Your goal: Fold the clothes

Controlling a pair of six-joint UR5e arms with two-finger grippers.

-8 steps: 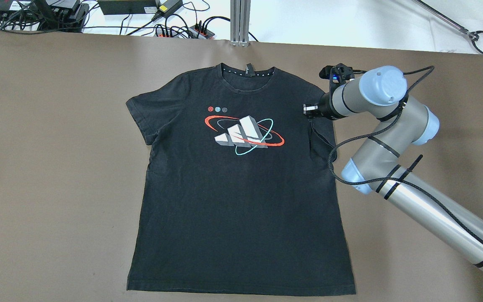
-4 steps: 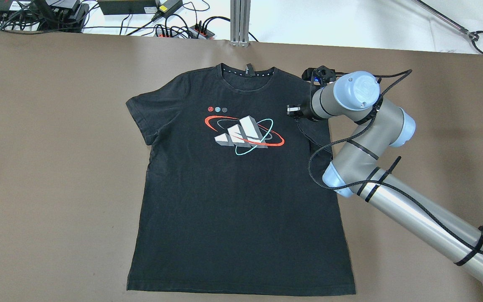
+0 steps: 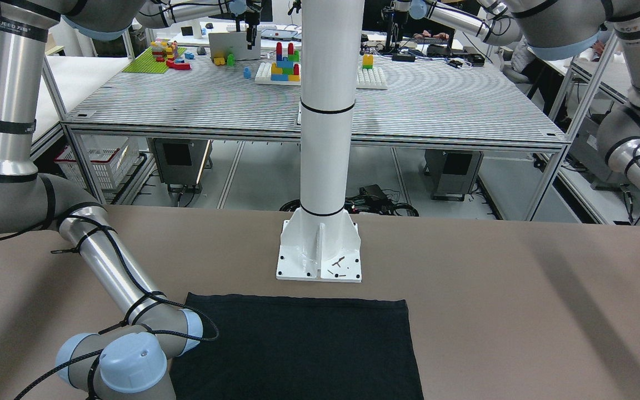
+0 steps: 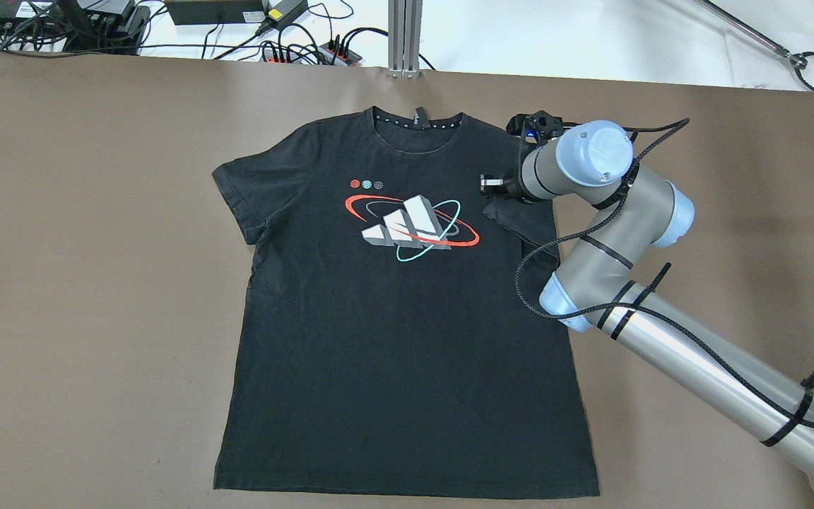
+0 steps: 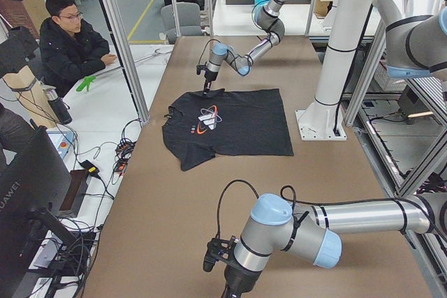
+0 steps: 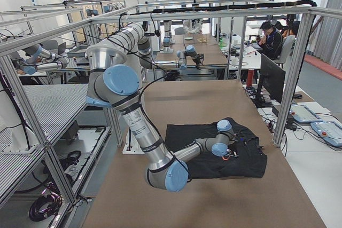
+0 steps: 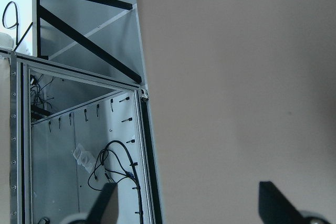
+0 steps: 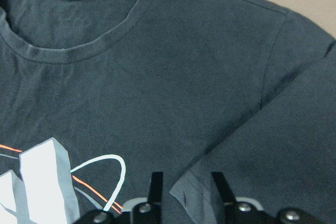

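Note:
The clothes [image 4: 393,339] are one black T-shirt with a white, red and teal print, lying flat and face up on the brown table. My right gripper [image 4: 490,185] hovers low over the shirt's right shoulder, opening to let go of the sleeve hem. The right wrist view shows that hem [image 8: 186,184] lying loose between the two parted fingers [image 8: 156,187], with the sleeve drawn in over the chest. The front-facing view catches only the shirt's lower part [image 3: 298,344]. My left gripper [image 7: 189,203] is open and holds nothing, over the table's edge far from the shirt.
The white pillar base [image 3: 319,253] stands just behind the shirt's bottom hem. Cables and power strips [image 4: 294,42] lie past the table's far edge. A person [image 5: 70,40] sits at a desk beside the table. Brown table surface [image 4: 96,283] surrounds the shirt.
My right gripper has moved slightly left across the shirt, carrying the already folded sleeve a little further in over the chest. The rest of the shirt has stayed put.

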